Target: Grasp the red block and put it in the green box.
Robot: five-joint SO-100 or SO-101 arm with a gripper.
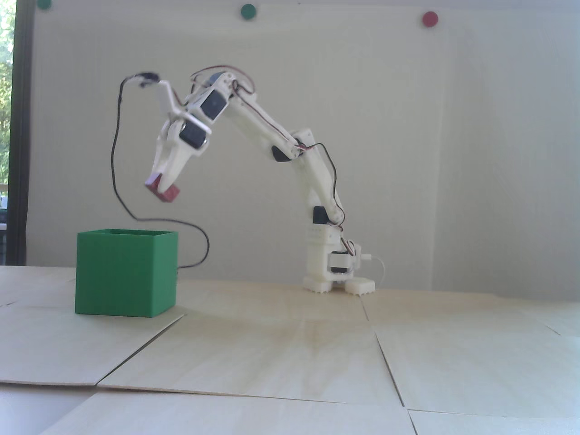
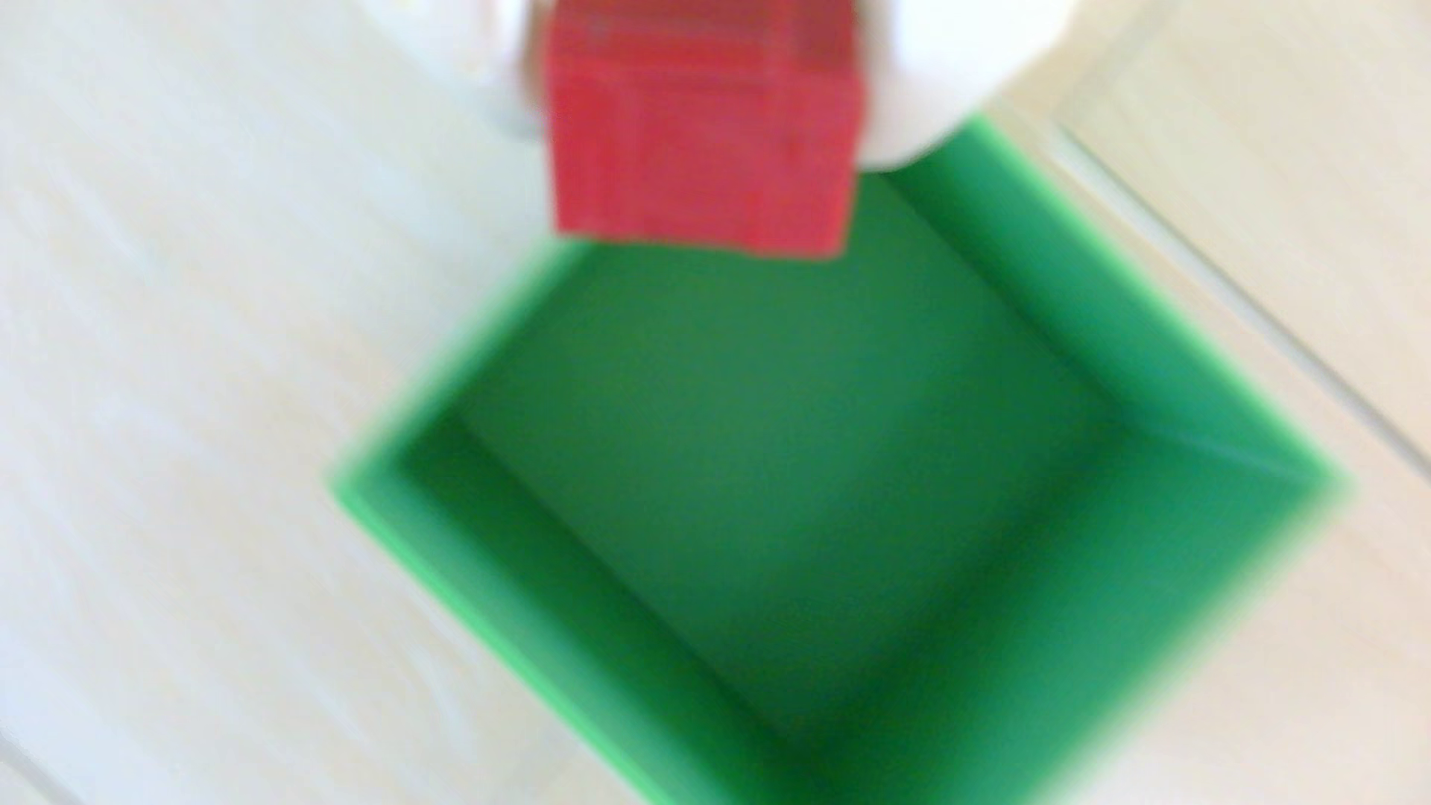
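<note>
My white gripper [image 1: 162, 183] is shut on the red block [image 1: 165, 192] and holds it in the air, tilted, above the right part of the green box [image 1: 124, 276]. The box stands open-topped on the table at the left of the fixed view. In the blurred wrist view the red block [image 2: 701, 131] sits at the top between my white fingertips [image 2: 952, 70], over the near corner of the green box [image 2: 1208, 433], whose empty inside fills the lower middle.
A black cable [image 1: 118, 149] hangs from the wrist camera down behind the box. The arm's base [image 1: 337, 272] stands at the back of the pale wooden panels [image 1: 290, 353]. Round green and red dots [image 1: 429, 18] are on the wall.
</note>
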